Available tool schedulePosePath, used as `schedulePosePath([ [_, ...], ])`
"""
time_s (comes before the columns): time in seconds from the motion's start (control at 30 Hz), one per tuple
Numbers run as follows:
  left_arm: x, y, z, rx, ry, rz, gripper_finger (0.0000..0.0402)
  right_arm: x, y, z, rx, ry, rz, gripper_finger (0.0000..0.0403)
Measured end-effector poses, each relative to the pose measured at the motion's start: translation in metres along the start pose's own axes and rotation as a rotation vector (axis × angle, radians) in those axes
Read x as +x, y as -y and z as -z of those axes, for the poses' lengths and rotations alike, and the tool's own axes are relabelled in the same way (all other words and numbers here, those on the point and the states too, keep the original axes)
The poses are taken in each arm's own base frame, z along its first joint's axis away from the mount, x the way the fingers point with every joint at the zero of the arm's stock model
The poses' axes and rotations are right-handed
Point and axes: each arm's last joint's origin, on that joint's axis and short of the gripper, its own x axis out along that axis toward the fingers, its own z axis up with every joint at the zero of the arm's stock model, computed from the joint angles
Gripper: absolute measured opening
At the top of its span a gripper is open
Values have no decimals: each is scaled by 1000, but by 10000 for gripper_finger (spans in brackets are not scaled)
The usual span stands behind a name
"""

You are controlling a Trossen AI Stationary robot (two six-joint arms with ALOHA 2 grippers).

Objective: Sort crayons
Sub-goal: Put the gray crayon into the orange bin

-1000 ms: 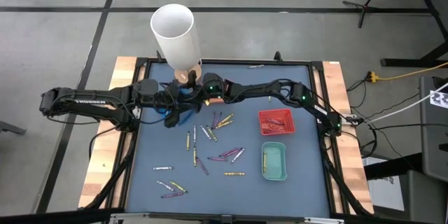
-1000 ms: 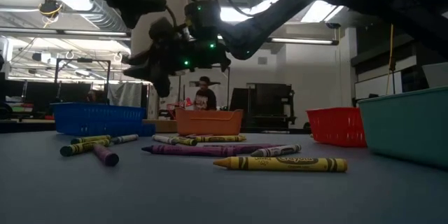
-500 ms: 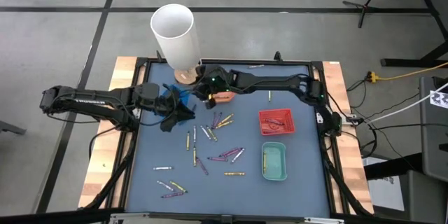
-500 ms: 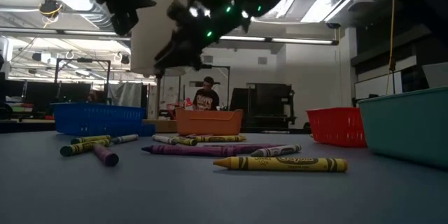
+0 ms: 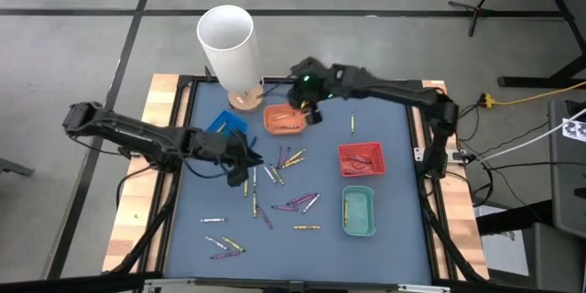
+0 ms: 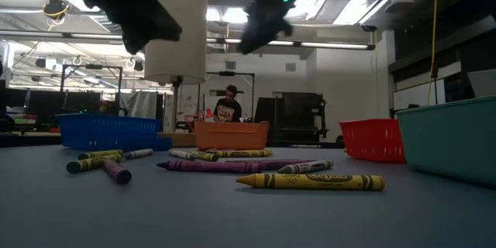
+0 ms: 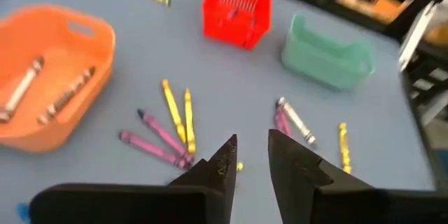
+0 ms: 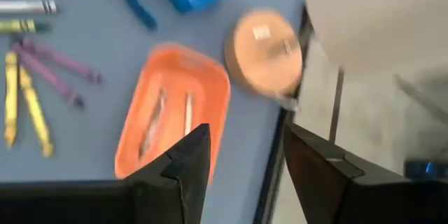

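Crayons (image 5: 275,169) lie scattered flat on the blue mat, yellow, purple and pale ones; the low view shows a yellow one (image 6: 310,180) nearest. My left gripper (image 5: 249,157) hangs slightly open, well above the table, left of the cluster of yellow and purple crayons (image 7: 175,122), with nothing between its fingers (image 7: 252,140). My right gripper (image 5: 307,110) is open, raised over the far right side of the orange tray (image 5: 286,119). Two crayons (image 8: 164,119) lie inside that tray.
A blue tray (image 5: 226,125) sits at the far left, a red tray (image 5: 362,158) and a green tray (image 5: 358,211) at the right. A tall white tube (image 5: 229,46) stands on a round wooden base (image 8: 264,52) at the far edge. A person stands in the room beyond (image 6: 227,107).
My right gripper has risen from over the blue tray and swung toward the far right, uncovering the tray. My left gripper has moved toward the table's near edge and down, still left of the crayon cluster.
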Motion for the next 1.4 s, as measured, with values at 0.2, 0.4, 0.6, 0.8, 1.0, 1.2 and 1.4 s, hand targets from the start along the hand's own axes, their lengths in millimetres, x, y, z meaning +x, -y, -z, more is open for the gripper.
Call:
schedulePosePath([
  [0.2, 24, 8, 11, -28, -100, -27, 55, -51, 18, 35, 146, -102, -9, 179],
  [0.4, 43, 18, 17, -52, -224, -81, 46, -79, 35, 71, 261, -185, 10, 179],
  [0.6, 49, 16, 29, -161, -397, -228, 44, -87, 50, 104, 370, -258, 24, 179],
  [0.8, 56, 8, 34, -312, -410, -311, 44, -82, 54, 129, 428, -307, 17, 179],
  [1.0, 57, 2, 32, -477, -384, -367, 44, -72, 52, 136, 433, -311, 22, 179],
  [1.2, 56, 1, 33, -672, -381, -409, 44, -67, 49, 138, 431, -319, 9, 179],
  [1.4, 56, 1, 37, -788, -426, -433, 44, -67, 49, 139, 431, -321, 7, 179],
])
